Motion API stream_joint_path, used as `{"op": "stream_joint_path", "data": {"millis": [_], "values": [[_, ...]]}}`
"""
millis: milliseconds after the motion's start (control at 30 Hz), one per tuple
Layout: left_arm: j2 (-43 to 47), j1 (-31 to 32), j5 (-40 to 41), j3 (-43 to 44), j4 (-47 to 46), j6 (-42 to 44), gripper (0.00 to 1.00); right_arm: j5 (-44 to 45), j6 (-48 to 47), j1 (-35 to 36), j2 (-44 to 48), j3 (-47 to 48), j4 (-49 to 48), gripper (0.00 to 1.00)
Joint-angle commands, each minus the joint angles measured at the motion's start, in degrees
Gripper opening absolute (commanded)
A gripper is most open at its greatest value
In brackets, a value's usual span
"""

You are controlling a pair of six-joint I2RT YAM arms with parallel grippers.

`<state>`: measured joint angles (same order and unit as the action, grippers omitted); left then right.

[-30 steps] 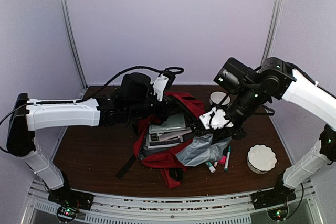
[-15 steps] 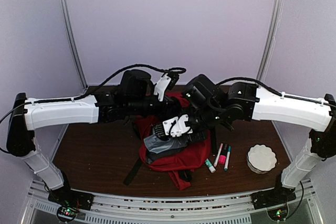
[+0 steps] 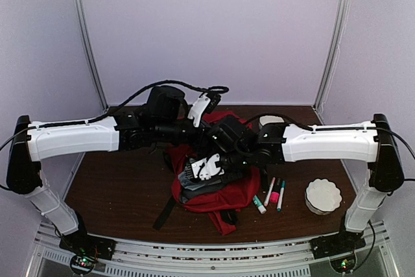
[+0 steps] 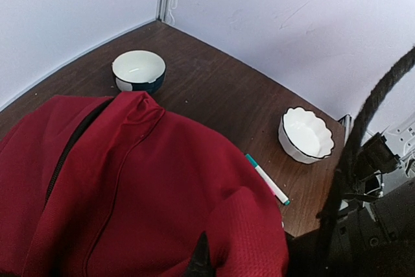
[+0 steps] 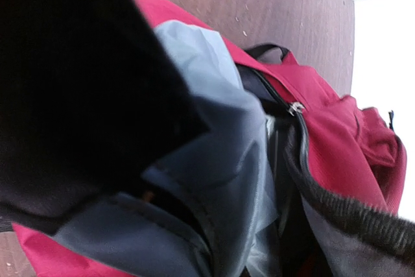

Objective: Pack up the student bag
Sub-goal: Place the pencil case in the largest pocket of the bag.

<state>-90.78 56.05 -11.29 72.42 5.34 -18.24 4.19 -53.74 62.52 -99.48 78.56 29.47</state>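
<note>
Your left claw [image 4: 200,263] was buried in the top of the student bag [image 3: 224,194]. It was closed on a fold of the red fabric, and only a dark sliver of one finger showed in the wrist view. Beyond that claw, on the counter [image 3: 117,186], a dark-sided bowl [image 4: 138,72] stood just past the bag's edge. The bag lay under and between both claws, at the middle of the counter, its red shell spreading from them toward the arm bases. Your right claw [image 3: 202,167] sat low over the bag's open mouth, clamped on a bunch of the grey lining [image 5: 220,154], with the black zip [image 5: 299,135] running just beside it. To the right of that claw, off the bag, lay a few markers [image 3: 270,192], and farther right stood a white fluted bowl [image 3: 323,196].
</note>
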Motion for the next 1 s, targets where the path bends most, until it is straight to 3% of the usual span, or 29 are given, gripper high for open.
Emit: {"op": "stream_joint_path", "data": {"millis": [0,167,367,467,567,733,800,967], "values": [[2.82,0.72,-4.89,0.9,-4.75,0.9,0.0,7.52,-0.01,-3.14,-4.7,4.31,5.31,0.0],[3.34,0.69,-4.3,0.99,-2.9,1.32,0.0,3.98,2.14,-3.81,-8.45,12.8,22.43,0.0],[4.27,0.73,-4.0,0.27,-2.07,1.36,0.0,11.88,4.94,-3.77,-7.69,12.86,24.65,0.0],[4.59,0.73,-3.9,0.2,-1.57,1.6,0.0,12.03,6.86,-3.81,-8.65,15.25,29.38,0.0],[4.38,0.73,-4.48,0.18,-1.77,1.62,0.0,12.11,9.97,-3.74,-9.62,16.6,26.84,0.01],[3.18,0.73,-6.69,1.02,-2.31,1.38,0.0,15.98,12.31,-3.63,-14.47,18.7,19.71,0.35],[3.0,0.73,-6.72,1.22,-2.11,1.28,0.0,16.06,13.01,-3.67,-15.17,19.34,20.28,0.41],[3.2,0.73,-4.66,1.14,-0.39,2.28,0.0,8.71,11.85,-3.72,-6.44,12.42,19.72,0.64]]}}
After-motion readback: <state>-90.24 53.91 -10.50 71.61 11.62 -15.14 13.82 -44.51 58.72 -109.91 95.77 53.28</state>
